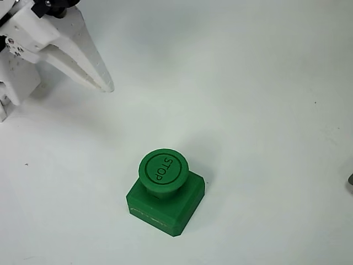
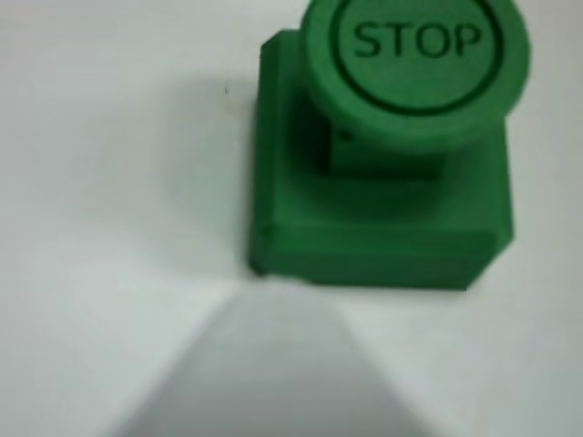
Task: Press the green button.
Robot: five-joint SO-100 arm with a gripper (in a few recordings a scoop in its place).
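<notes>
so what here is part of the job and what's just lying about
Part of the job:
- green button, cap marked STOP, on its square base
- gripper, up at top left in the overhead view, well apart from the button

Just there:
- white table
- a small dark thing at the right edge, too cut off to tell

A plain test bench, such as in a lab or a workshop, is suggested. A bare white table (image 1: pixel 248 83) is seen, and on it a printed-looking green button (image 1: pixel 163 168) marked "STOP". The room itself cannot be told.
</notes>
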